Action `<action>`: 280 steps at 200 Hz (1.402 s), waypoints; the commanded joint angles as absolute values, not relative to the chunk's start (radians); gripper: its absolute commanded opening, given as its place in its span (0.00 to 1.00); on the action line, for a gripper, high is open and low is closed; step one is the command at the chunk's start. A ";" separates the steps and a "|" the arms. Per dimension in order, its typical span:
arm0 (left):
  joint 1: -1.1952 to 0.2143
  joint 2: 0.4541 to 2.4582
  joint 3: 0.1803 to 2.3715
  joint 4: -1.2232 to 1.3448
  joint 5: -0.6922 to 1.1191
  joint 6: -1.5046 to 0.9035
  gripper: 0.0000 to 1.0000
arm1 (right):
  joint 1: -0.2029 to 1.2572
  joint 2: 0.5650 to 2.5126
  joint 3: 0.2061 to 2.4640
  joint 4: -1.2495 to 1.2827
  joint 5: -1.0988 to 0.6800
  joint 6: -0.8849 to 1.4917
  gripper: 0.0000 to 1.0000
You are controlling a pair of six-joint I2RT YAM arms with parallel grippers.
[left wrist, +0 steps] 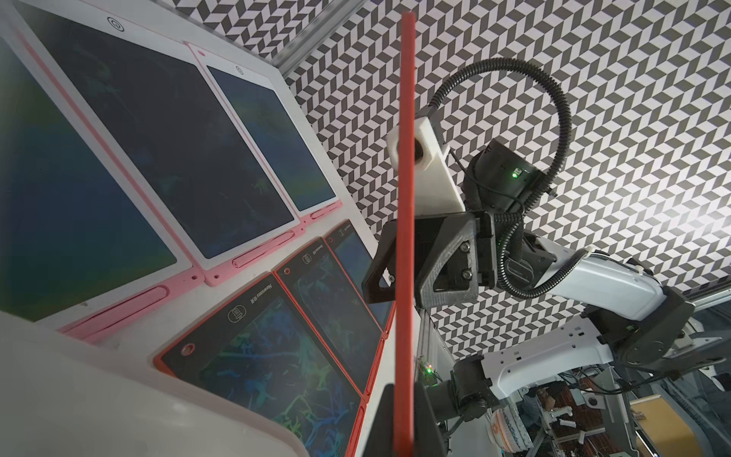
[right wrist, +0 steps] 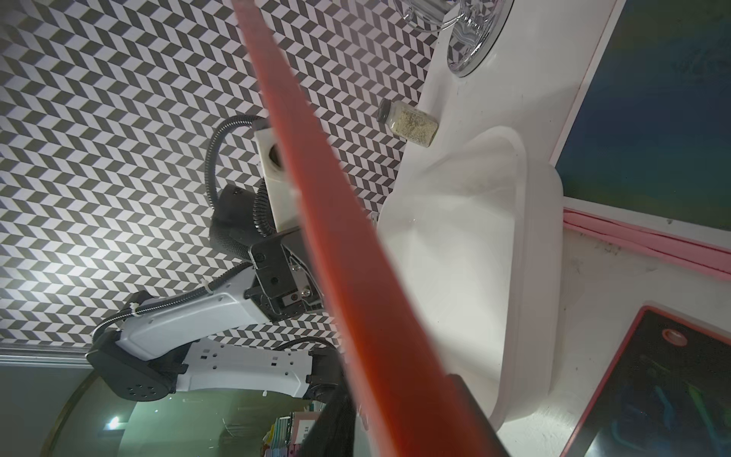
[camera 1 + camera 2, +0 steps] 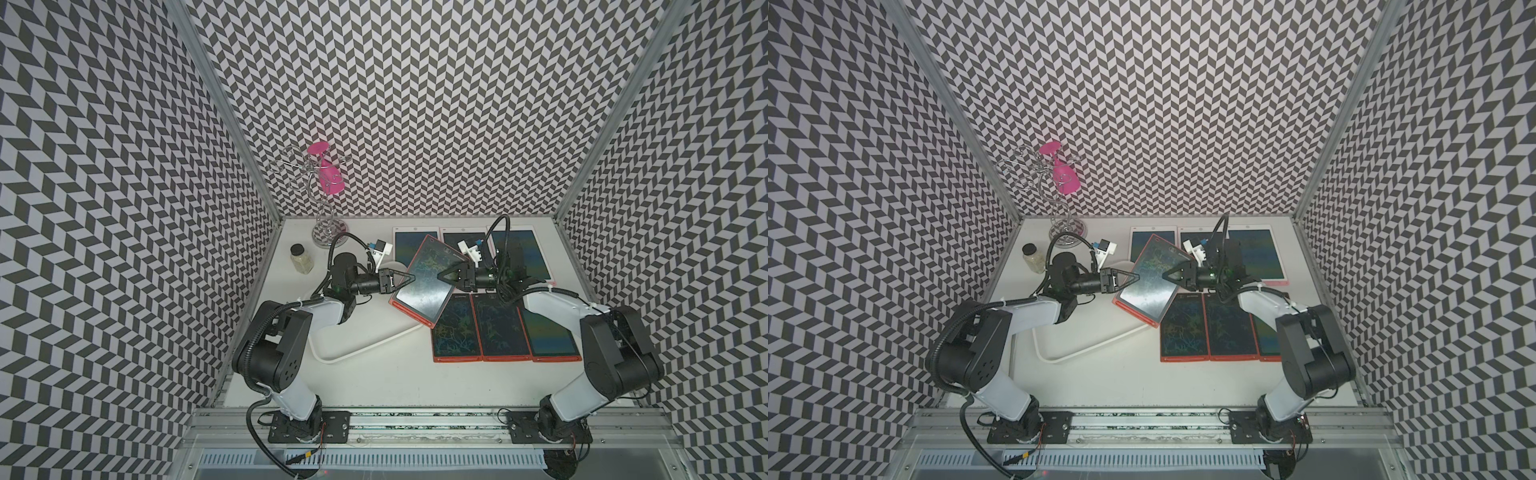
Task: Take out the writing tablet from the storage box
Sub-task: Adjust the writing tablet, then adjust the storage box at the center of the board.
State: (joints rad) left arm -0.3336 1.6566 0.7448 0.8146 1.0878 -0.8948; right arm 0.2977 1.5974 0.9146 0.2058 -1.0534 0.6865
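Note:
A red-framed writing tablet (image 3: pixel 424 278) (image 3: pixel 1150 278) hangs tilted in the air over the far end of the white storage box (image 3: pixel 361 351) (image 3: pixel 1084 353). My left gripper (image 3: pixel 409 279) (image 3: pixel 1136 276) is shut on its left edge. In the left wrist view the red edge (image 1: pixel 405 198) is pinched between the fingers of that gripper (image 1: pixel 404 395). My right gripper (image 3: pixel 442 276) (image 3: pixel 1165 275) (image 2: pixel 399 391) straddles the opposite edge (image 2: pixel 336 237), its jaws slightly apart with a thin gap showing beside the tablet. The storage box (image 2: pixel 526 237) looks empty.
Three red-framed tablets (image 3: pixel 500 328) lie side by side right of the box, with three white, pink-edged ones (image 3: pixel 415 245) behind them. A small jar (image 3: pixel 302 258) and a wire rack holding a pink glass (image 3: pixel 328 170) stand at the back left.

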 commanded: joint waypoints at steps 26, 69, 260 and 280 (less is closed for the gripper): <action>-0.344 1.644 0.735 0.798 1.057 -0.910 0.00 | 0.297 1.582 0.940 0.189 -0.967 0.633 0.50; -0.287 1.567 0.713 0.696 0.981 -0.890 0.00 | 0.236 1.503 0.863 0.231 -0.956 0.645 0.61; 0.002 1.216 0.661 0.430 0.953 -0.961 0.00 | 0.499 1.539 0.652 0.143 -0.698 0.671 0.55; 0.027 1.208 0.649 0.437 0.962 -0.968 0.00 | 0.517 1.543 0.664 0.169 -0.703 0.678 0.58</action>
State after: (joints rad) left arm -0.0017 1.2373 0.6563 0.4232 0.9363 -0.9463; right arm 0.4953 1.5383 0.6357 0.0643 -0.7128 0.6552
